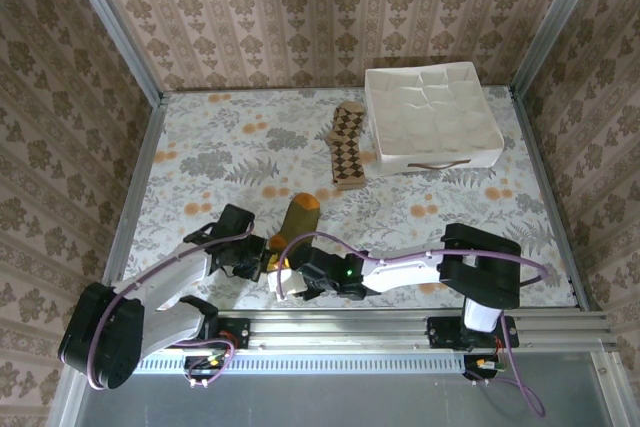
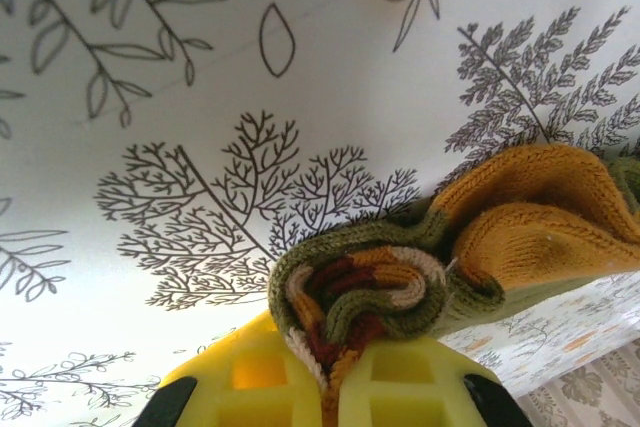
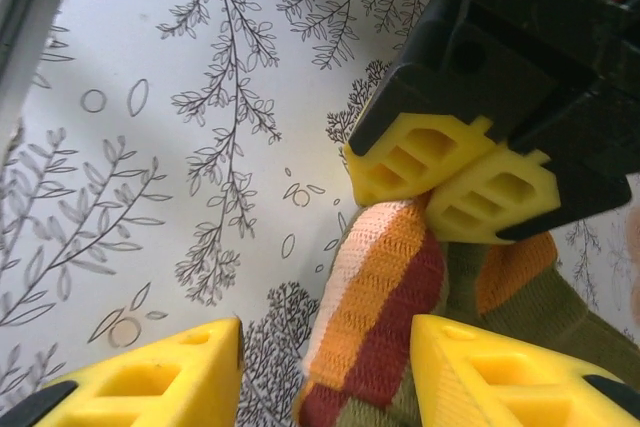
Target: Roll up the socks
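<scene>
- The right end effector (image 3: 325,337) is released. Its yellow fingers (image 3: 150,382) stand apart on either side of the striped sock (image 3: 385,297), and the left finger is clear of the fabric. I cannot tell whether the other finger touches it.
- The left end effector (image 2: 335,392) is clenched on the striped sock's cuff end, with the fabric pinched between its two yellow pads.
- The striped sock is olive-green ribbed knit with a mustard-orange patch and cuff bands of cream, orange and dark red. At the pinch, the cuff is bunched into wavy folded layers.
- This sock lies on the surface (image 1: 200,147) near the arm bases, a little left of centre. It runs away from both end effectors, with the orange patch at its far end.
- From above, the arms cover the sock's near end. In the left wrist view, the frame crops the sock's orange part at the right edge and the pads at the bottom.
- The argyle sock (image 1: 347,147) lies flat, well apart and farther back. It has brown and cream diamonds, and its far end is bent slightly right.
- A white box (image 1: 432,152) stands just right of the argyle sock, near the back wall.
</scene>
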